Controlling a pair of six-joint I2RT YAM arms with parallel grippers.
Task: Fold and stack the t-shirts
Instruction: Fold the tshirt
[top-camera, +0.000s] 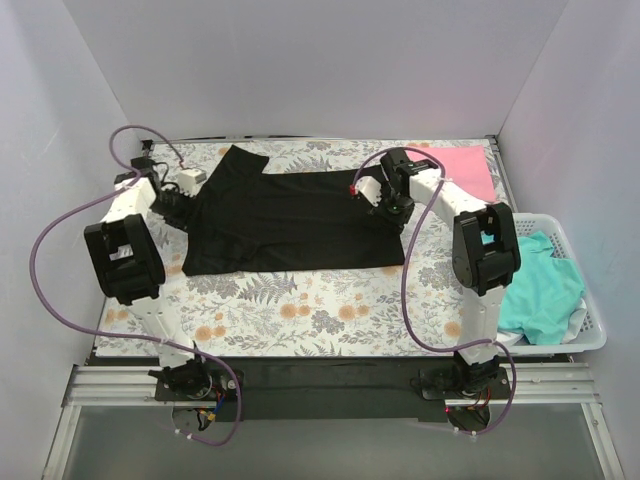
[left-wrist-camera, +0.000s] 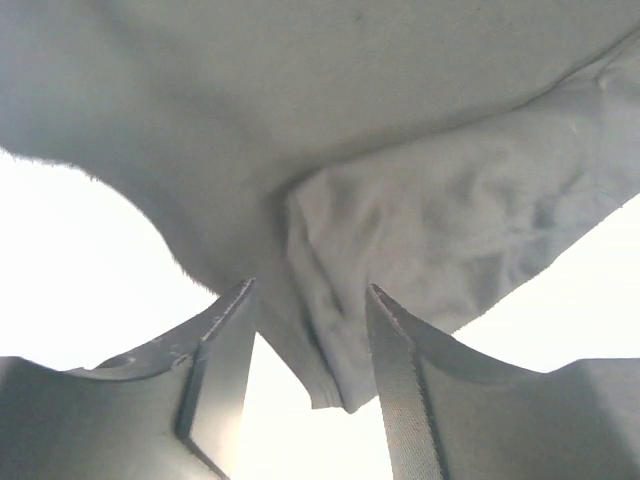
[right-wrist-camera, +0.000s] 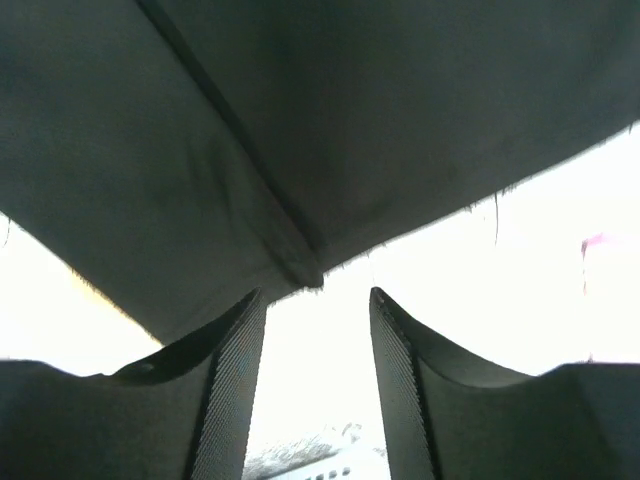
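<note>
Black shirt (top-camera: 290, 220) lies spread flat on the cloth (top-camera: 300, 310), mid-table, apparently laid out for folding. Left gripper (top-camera: 178, 207) sits at its left sleeve edge, jaws parted around a fabric fold, not yet clamped. Right gripper (top-camera: 392, 212) is at the right hem, jaws parted, corner just ahead. Pink shirt (top-camera: 462, 168) rests far right; teal shirt (top-camera: 540, 285) waits in the basket (top-camera: 592, 335).

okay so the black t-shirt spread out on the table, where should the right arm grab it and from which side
Judging from the overhead view, take the black t-shirt at its right-hand edge, coming in from the right. It lies flat on the floral cloth, so only an edge offers a lip to pinch. The right gripper is there with fingers apart and a hem fold just ahead. The left gripper has fabric between its fingers at the opposite edge.
</note>
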